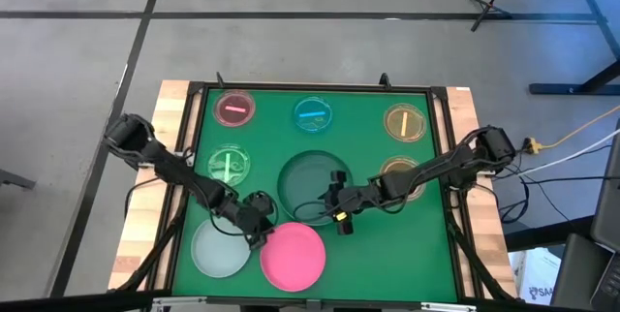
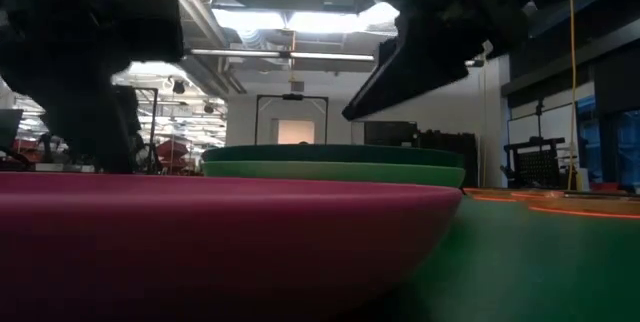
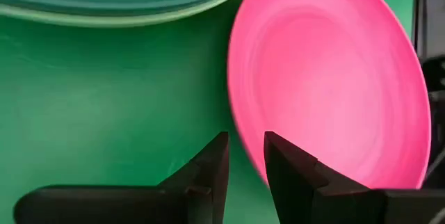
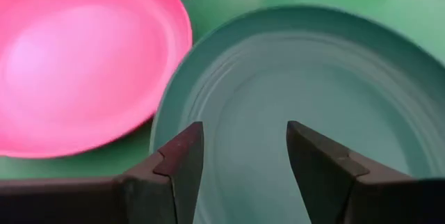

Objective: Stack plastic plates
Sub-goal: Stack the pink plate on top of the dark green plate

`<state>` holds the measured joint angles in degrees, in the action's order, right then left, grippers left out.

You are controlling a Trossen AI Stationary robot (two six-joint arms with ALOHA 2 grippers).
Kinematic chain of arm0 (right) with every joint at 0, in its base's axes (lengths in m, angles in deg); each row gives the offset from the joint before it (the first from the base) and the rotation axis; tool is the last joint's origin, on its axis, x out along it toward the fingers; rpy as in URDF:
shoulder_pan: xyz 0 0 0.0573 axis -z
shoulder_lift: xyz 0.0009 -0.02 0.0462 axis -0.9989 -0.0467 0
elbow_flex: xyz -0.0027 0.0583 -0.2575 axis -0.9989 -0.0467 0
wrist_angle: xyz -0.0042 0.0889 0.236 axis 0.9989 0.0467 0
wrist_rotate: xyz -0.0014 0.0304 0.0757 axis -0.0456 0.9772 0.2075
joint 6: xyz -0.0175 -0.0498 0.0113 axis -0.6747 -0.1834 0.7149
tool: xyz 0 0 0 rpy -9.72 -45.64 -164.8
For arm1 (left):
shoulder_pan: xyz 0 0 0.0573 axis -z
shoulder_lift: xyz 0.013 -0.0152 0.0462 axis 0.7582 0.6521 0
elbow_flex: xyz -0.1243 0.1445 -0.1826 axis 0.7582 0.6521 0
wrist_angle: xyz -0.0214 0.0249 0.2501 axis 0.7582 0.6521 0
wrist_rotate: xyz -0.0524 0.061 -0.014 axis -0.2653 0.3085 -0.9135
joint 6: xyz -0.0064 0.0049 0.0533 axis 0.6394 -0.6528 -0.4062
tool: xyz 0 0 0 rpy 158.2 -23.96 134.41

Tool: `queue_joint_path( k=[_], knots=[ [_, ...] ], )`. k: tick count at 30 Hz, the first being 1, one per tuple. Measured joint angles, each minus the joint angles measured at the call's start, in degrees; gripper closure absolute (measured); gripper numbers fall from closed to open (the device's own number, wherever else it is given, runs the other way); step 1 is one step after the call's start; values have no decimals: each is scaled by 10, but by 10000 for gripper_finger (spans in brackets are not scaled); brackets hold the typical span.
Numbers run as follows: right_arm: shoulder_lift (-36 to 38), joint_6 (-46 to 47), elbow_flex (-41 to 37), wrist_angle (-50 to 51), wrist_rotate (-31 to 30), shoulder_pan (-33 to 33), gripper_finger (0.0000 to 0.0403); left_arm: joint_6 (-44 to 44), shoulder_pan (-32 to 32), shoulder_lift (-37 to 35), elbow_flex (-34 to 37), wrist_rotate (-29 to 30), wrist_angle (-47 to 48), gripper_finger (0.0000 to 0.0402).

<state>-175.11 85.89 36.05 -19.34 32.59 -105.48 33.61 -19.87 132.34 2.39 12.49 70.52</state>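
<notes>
Green matting covers our bench (image 1: 441,244), ringed by small translucent plates in the upper frame. Our left hand (image 1: 260,213), fingers parted only a sliver and gripping nothing, sits at the upper-left rim of the pink plate (image 1: 293,256), nearer it than our right hand (image 1: 339,207), which hovers released over the dark green plate (image 1: 308,178) at centre. A pale plate (image 1: 220,250) lies just left of the pink one, crowding the approach.

Plate (image 1: 293,256) beside, apparently touching, plate (image 1: 221,250)
</notes>
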Motion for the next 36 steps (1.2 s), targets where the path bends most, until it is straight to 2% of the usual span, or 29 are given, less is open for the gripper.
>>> queue_joint_path(
  k=[4,10,23,31,36],
  knots=[
    [-10,7,0,4,6,0,210,-2,0,30,0,-12,-43,317],
    [-16,11,0,1,10,-3,210,-4,-3,56,0,-10,-52,317],
    [-15,12,0,1,5,-2,210,-71,-3,60,0,0,-63,320],
    [-15,10,0,1,4,-2,210,-102,-3,60,0,1,-62,391],
    [-15,12,0,5,4,-2,210,-108,-3,60,0,0,-63,393]
  ],
)
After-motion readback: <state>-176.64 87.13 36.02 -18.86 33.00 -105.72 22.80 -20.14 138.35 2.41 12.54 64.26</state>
